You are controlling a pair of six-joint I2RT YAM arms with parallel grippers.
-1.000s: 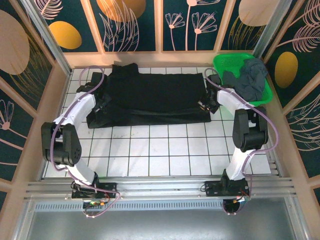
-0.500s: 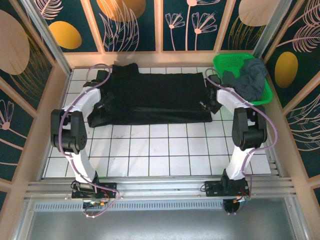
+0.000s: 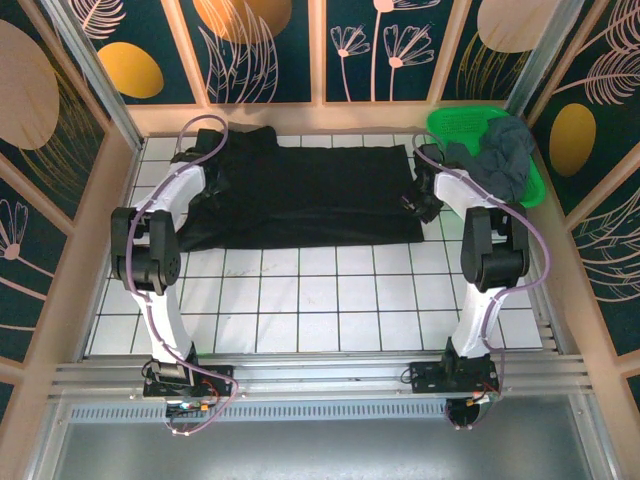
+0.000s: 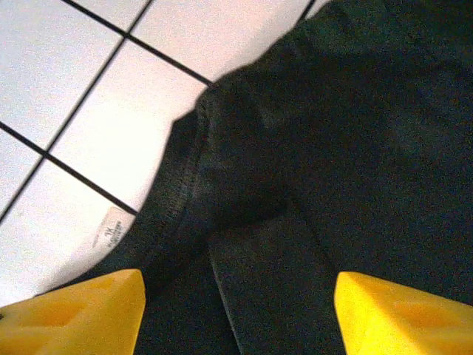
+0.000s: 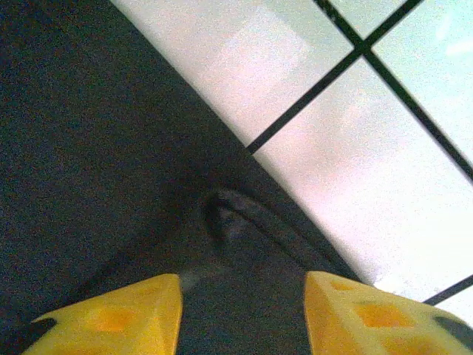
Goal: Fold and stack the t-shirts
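white gridded tiles (image 3: 300, 300) under a matte black t-shirt (image 3: 310, 195), spread flat at the far side; slate grey t-shirt (image 3: 500, 155) heaped in green mesh basket (image 3: 455, 125). up close: stitched hem, printed label; left gripper (image 4: 236, 310) and right gripper (image 5: 244, 318) parted over folds.

The left gripper (image 4: 236, 314) hung close over the black t-shirt (image 4: 347, 140), its yellow fingertips (image 4: 77, 310) spread wide with dark cloth between them. A stitched hem edge ran beside a small white label (image 4: 111, 231) on the white tiled table (image 4: 89, 96).
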